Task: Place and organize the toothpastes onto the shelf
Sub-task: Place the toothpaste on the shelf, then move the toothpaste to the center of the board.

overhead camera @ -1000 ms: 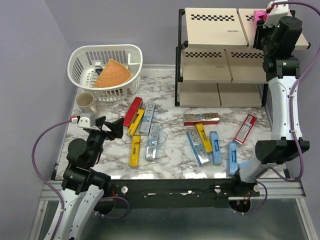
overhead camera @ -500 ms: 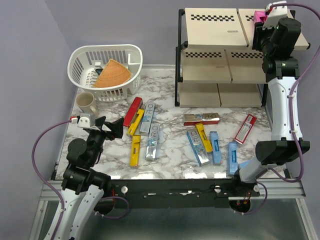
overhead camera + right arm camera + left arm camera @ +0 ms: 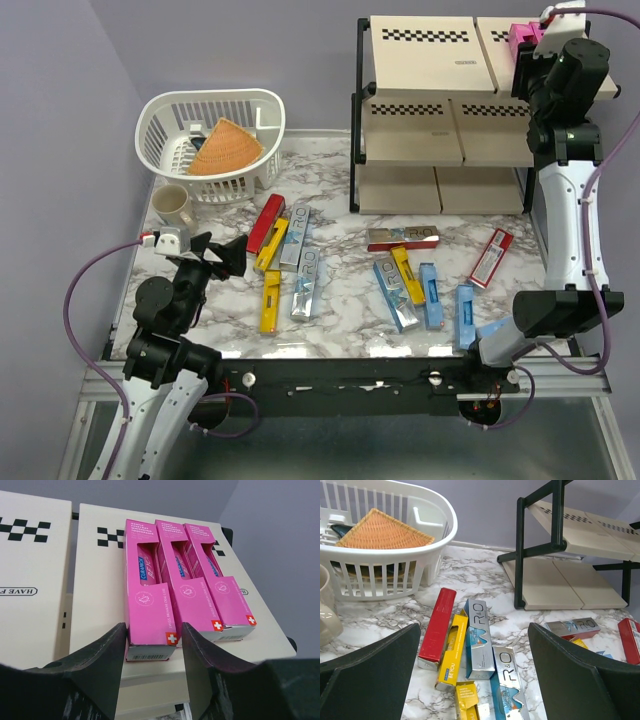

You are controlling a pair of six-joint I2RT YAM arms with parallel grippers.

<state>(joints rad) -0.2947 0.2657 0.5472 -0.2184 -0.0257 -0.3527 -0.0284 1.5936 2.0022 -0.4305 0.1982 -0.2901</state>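
Note:
Three pink toothpastes (image 3: 172,585) lie side by side on the right panel of the shelf's top tier (image 3: 100,580); they also show in the top view (image 3: 522,38). My right gripper (image 3: 153,630) is open, its fingers flanking the near end of the left pink carton with a slight gap. Several toothpastes lie loose on the table: a red one (image 3: 266,222), yellow ones (image 3: 270,302), silver-blue ones (image 3: 307,285), light blue ones (image 3: 430,296) and a red one (image 3: 491,257). My left gripper (image 3: 474,630) is wide open and empty, above the table in front of the left group.
A white basket (image 3: 258,110) holding a wicker piece (image 3: 225,148) stands at the back left, with a beige mug (image 3: 174,206) beside it. The shelf's middle (image 3: 420,135) and bottom (image 3: 400,190) tiers hold no cartons. The left wall is close.
My right wrist has drawn back slightly to the right from the top tier, so more of the pink cartons shows. The left arm has not moved.

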